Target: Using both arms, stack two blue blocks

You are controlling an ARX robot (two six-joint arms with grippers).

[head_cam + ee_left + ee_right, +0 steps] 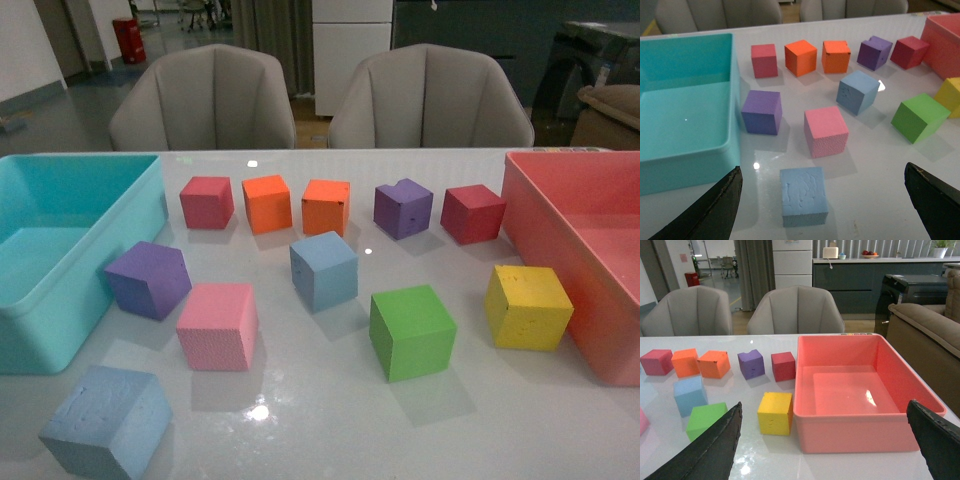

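Sitting apart on the table (330,425), near blue block (105,420) and middle blue block (323,270) are looking like light, squashy foam, probably wanting flat-side pinches; left gripper (822,168) and right gripper (824,403) are gaping wide, empty.

Wrist views only. Of the left gripper (822,170), two fingers (710,212) show: matte black, wedge-shaped, broad at the base and tapering to a blunt rounded tip. One has a thin pale line and a few light specks along its edge. The right gripper (825,404) has the same build: two matte black wedge fingers (710,450), with a faintly grainy surface that is paler grey along the inner edges.
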